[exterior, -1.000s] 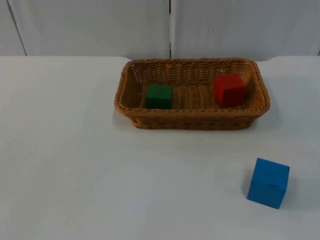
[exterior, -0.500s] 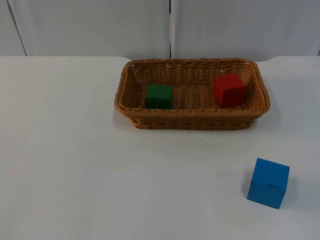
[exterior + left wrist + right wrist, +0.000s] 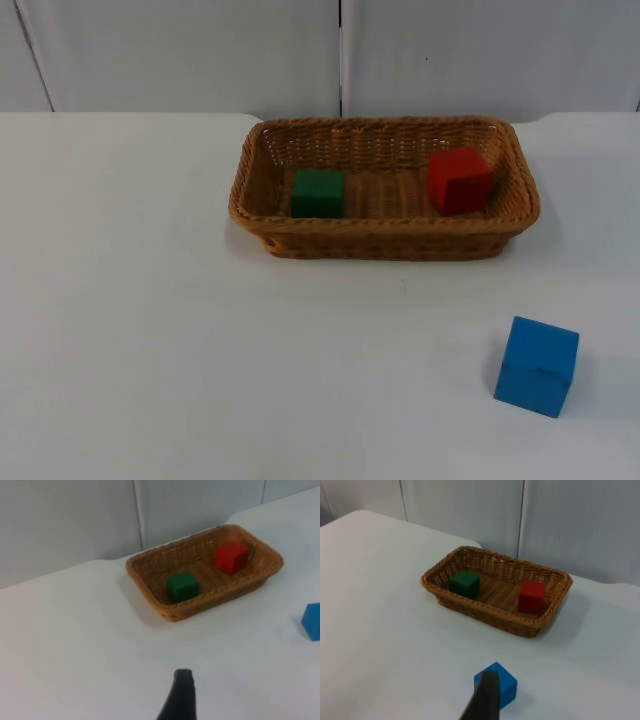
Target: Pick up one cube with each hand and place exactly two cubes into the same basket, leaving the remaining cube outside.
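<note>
Cubes green point(image 3: 318, 192) and red point(image 3: 459, 180) lie in the basket point(image 3: 384, 242), blue point(image 3: 537, 366) outside; whether either gripper is spread cannot be told.

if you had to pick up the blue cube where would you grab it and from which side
Probably from above, fingers closing on two opposite upright faces of the blue cube. It sits alone on the table, turned slightly askew, so the wrist should rotate to match its faces.
</note>
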`<control>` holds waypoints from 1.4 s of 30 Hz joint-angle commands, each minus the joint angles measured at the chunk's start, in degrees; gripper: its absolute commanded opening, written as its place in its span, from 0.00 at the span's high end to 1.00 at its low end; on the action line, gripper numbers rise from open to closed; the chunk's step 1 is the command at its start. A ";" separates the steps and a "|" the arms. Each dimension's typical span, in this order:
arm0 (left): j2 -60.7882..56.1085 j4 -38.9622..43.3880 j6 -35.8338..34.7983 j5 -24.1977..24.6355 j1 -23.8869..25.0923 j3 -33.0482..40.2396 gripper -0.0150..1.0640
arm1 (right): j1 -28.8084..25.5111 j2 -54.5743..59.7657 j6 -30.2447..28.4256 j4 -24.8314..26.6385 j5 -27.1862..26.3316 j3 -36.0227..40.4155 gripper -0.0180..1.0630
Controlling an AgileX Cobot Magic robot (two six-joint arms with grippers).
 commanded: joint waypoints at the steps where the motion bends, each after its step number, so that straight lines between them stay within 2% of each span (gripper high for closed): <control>1: -1.34 1.02 -1.07 1.65 -0.17 0.32 0.32 | -0.07 -1.10 -1.05 0.58 1.05 0.00 0.29; 5: -4.20 2.16 -2.97 4.24 -0.17 0.32 0.32 | -0.07 -3.83 -1.80 1.07 2.30 0.00 0.29; 14: -7.48 7.22 -6.86 4.79 -0.17 0.32 0.32 | -0.07 -4.35 -2.52 1.06 2.87 0.12 0.29; 18: -7.62 7.48 -7.01 7.98 -0.17 0.32 0.32 | -0.07 -4.35 -3.41 0.81 2.34 4.10 0.29; 25: -8.63 8.86 -7.12 7.58 -0.17 0.32 0.32 | -0.07 -4.35 -3.64 2.77 2.08 6.49 0.29; 28: -8.63 9.73 -8.38 8.24 -0.17 0.80 0.32 | -0.07 -4.35 -3.64 2.76 4.71 7.08 0.29; 31: -8.63 9.21 -8.79 8.48 -0.17 1.92 0.32 | -0.07 -4.35 -3.29 3.19 5.09 7.45 0.29; 36: -8.63 9.59 -11.06 8.70 -0.17 5.83 0.32 | -0.07 -4.35 0.34 2.29 5.23 7.89 0.29; 37: -8.63 9.59 -11.42 7.52 -0.17 6.43 0.32 | -0.07 -4.35 0.33 2.17 5.23 7.89 0.29; 42: -8.63 9.59 -11.53 7.54 -0.17 6.43 0.32 | -0.07 -4.35 0.33 1.86 5.23 7.89 0.29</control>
